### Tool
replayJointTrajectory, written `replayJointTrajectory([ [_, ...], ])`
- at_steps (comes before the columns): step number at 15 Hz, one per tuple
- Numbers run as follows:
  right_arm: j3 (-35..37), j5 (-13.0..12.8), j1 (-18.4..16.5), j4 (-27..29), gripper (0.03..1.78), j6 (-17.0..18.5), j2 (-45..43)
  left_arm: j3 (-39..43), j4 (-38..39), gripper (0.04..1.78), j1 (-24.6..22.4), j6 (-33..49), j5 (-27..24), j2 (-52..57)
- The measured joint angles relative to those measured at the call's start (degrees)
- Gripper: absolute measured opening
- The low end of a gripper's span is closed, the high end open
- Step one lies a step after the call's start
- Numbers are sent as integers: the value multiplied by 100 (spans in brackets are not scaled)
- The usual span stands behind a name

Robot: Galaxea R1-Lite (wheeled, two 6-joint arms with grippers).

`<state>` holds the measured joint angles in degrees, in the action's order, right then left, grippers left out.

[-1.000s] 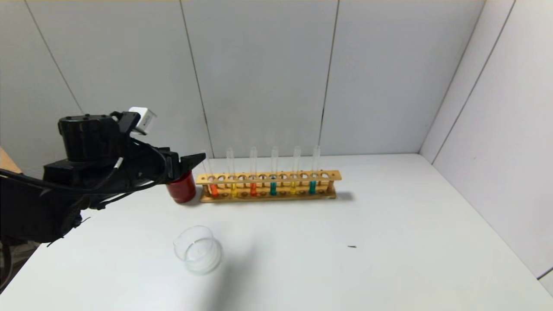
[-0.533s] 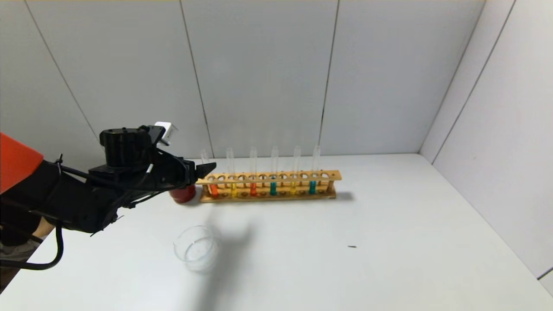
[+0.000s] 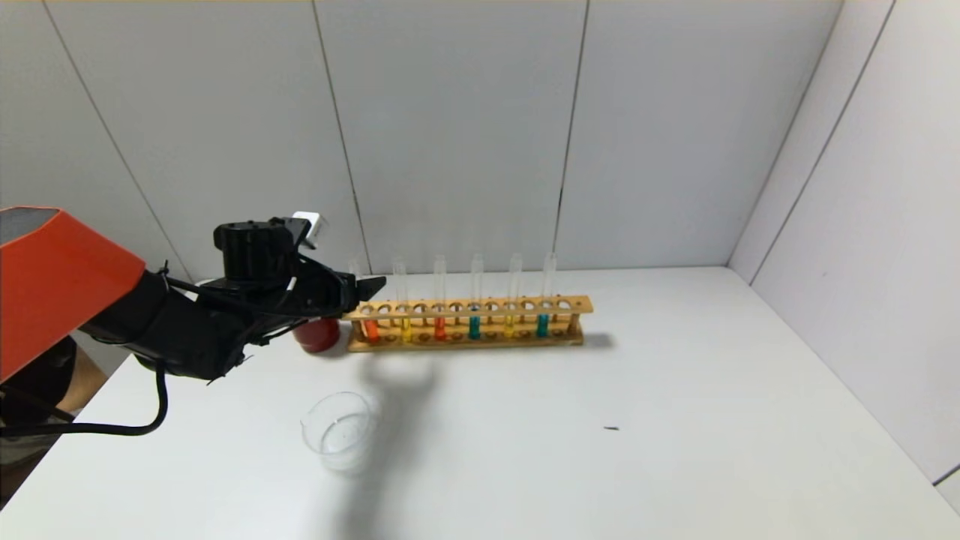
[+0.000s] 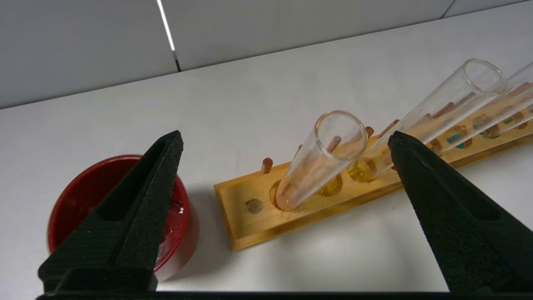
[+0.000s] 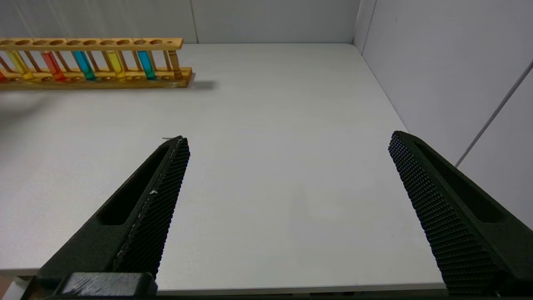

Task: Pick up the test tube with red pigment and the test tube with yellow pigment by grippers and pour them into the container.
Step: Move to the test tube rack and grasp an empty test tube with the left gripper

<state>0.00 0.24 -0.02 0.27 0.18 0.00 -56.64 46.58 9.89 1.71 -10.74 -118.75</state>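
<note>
Left gripper (image 4: 283, 154) wide open, holds nothing, hovering at the left end of the rack (image 3: 465, 324) with the red tube (image 4: 320, 160) between its jaws but not touching either one. Step in hand looks like the grasp on that tube: best to centre the glass between the pads, go in level, pinch on the bare glass above the rack's top bar, squeeze gently, then lift straight up so the round bottom clears its hole without dragging the rack. Yellow tube (image 4: 433, 110) is two slots over, past an empty hole, so the far jaw must slip between the two without knocking it. Dish (image 3: 343, 432) sits on the table (image 3: 675, 420) in front of the rack, near the robot, well apart from it, looks empty. Red cup (image 4: 66, 208) just beside the rack end, under the near jaw. Right gripper (image 5: 287, 175) open and empty, parked well above bare table away from the rack. Materials: tubes thin smooth clear glass, slippery and fragile; rack light varnished wood with drilled holes and pegs; jaws black, knurled texture; dish clear glass with a lip; cup opaque glossy red.
</note>
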Motion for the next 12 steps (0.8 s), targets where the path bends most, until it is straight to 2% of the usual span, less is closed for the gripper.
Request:
replayJointTrajectory([
  [2,0,-2,0,-2,175,0,0,-152,11,158,30,-2,0,-200],
  [4,0,-2,0,-2,175,-2,0,-216,30,134,33,2,0,-317],
  [9,0,-2,2,-2,175,0,0,-312,38,47,44,9,-23,-424],
  [10,0,-2,2,0,175,-2,0,-341,49,36,69,13,-17,-451],
  [12,0,-2,2,0,175,0,0,-354,63,32,108,22,5,-462],
])
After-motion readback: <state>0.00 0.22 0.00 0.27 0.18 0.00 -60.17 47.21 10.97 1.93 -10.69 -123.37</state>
